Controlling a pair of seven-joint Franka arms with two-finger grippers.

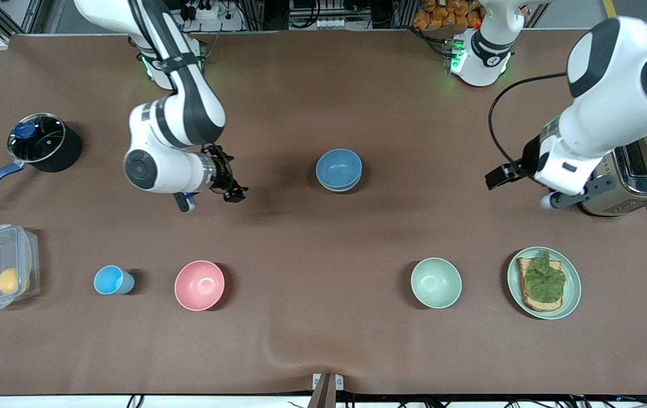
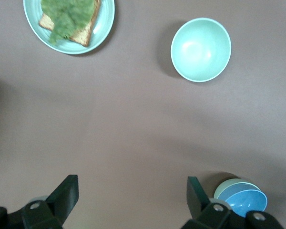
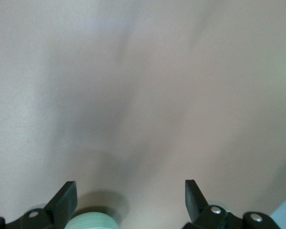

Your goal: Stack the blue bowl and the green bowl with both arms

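The blue bowl (image 1: 339, 169) sits mid-table, nested on top of another bowl. In the left wrist view the blue bowl (image 2: 245, 201) has the sage rim of the green bowl (image 2: 222, 187) peeking out from under it. My right gripper (image 1: 211, 199) hangs open over bare table, toward the right arm's end from the stack. Nothing lies between its fingers in the right wrist view (image 3: 131, 193). My left gripper (image 1: 570, 198) is open beside the toaster, and in its own view (image 2: 133, 191) it is empty above the tablecloth.
A paler mint bowl (image 1: 435, 282) and a plate with toast and lettuce (image 1: 571, 294) lie nearer the front camera. So do a pink bowl (image 1: 199, 285), a light-blue cup (image 1: 113, 280) and a clear box (image 1: 0, 266). A lidded pot (image 1: 43, 141) and the toaster (image 1: 632, 181) stand at opposite ends of the table.
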